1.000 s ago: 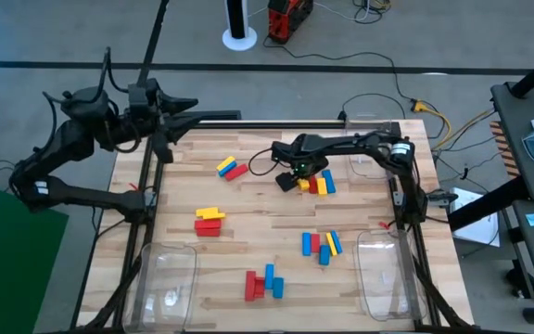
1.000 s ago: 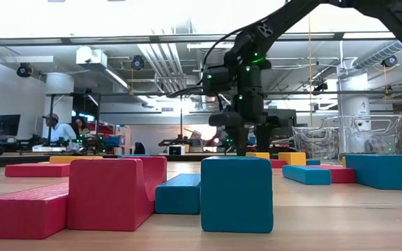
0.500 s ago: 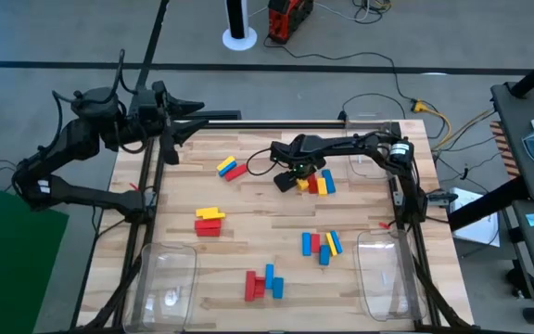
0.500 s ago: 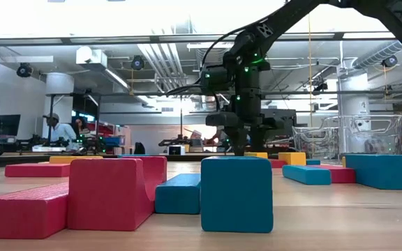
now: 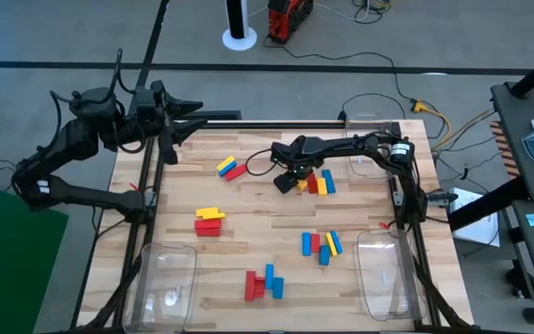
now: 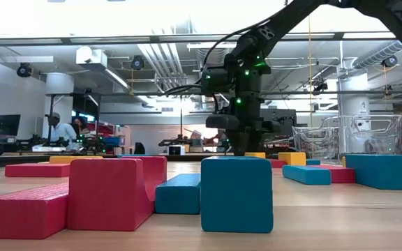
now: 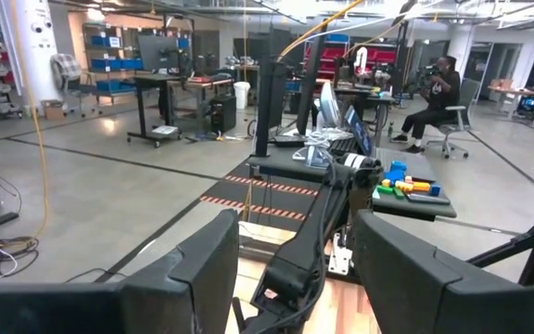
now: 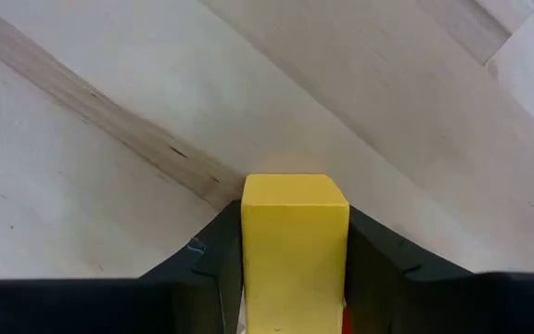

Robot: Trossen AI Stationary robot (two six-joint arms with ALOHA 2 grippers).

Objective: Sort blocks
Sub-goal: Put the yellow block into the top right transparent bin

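Red, yellow and blue blocks lie in loose clusters on the wooden table: one at the far left, one at mid left, one at the far right, one at the near right and one at the near middle. My right gripper stands just left of the far-right cluster, shut on a yellow block. My left gripper hangs open above the table's far left corner, with nothing between its fingers. My right gripper pinches the yellow block's two opposite long sides between its two fingers. The fingers point down at the table from above. The block's free end sticks out past the fingertips toward the wood; whether it rests on the table does not show.
Clear plastic bins stand at the near left, the near right and the far right. In the low view, red and blue blocks fill the foreground. Bare wood lies between the clusters.
My left arm has shifted slightly at the table's far left corner. My right gripper has stayed at the same spot beside the far-right cluster.
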